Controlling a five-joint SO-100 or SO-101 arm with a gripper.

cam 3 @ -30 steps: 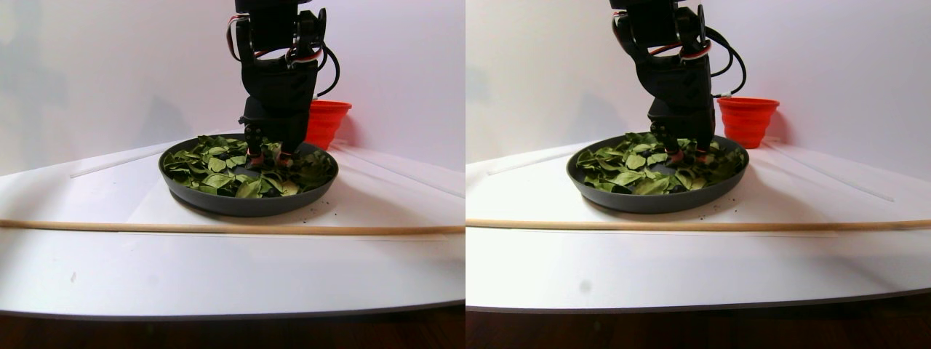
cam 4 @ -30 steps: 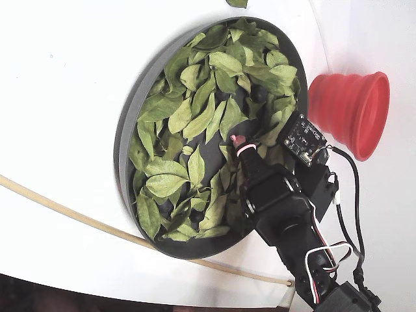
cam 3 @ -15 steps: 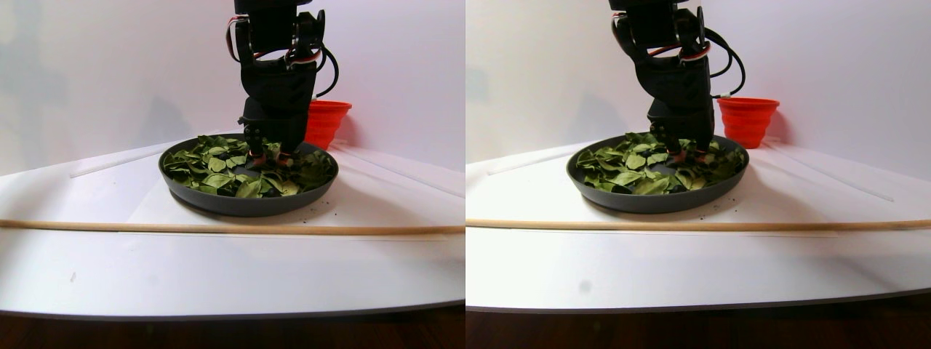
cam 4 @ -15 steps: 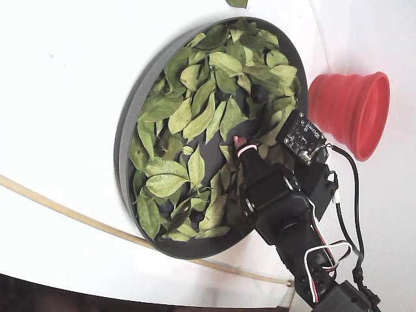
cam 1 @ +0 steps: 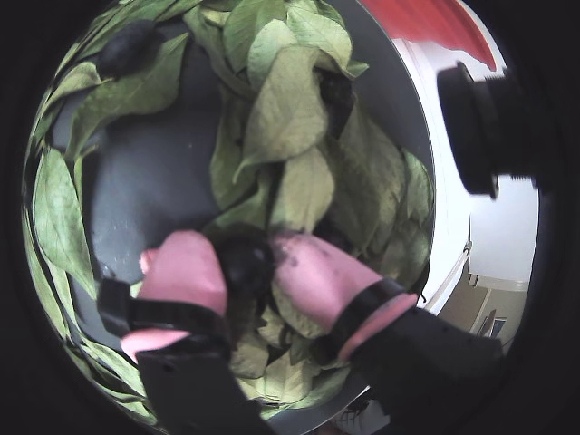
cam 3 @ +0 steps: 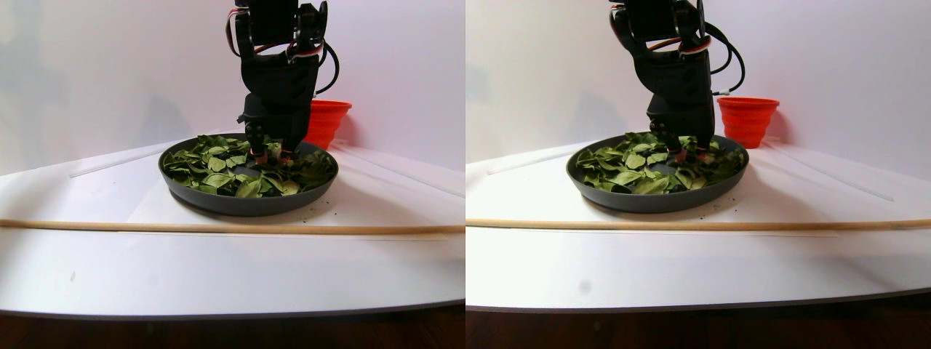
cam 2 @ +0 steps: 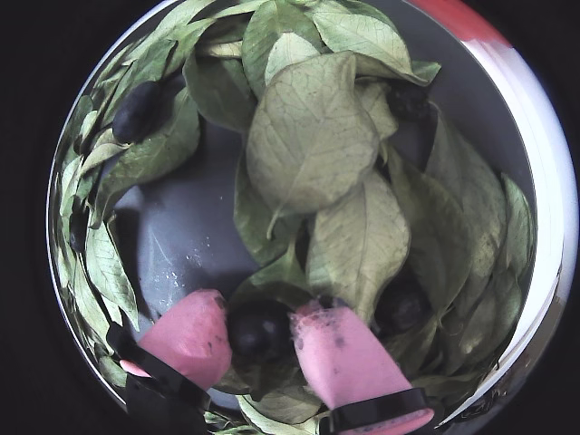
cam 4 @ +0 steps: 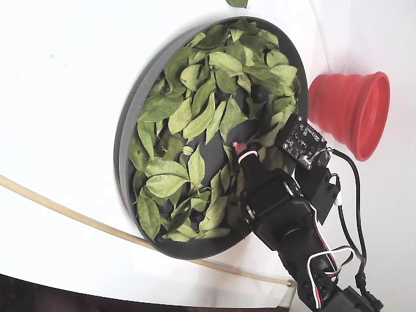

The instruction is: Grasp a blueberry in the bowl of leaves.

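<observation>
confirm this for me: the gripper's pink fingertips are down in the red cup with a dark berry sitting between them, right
Not quite. The gripper is down in the dark grey bowl of leaves, not in the red cup, which stands apart beside the bowl in the fixed view. Both wrist views do show the dark berry between the pink fingertips.
</observation>
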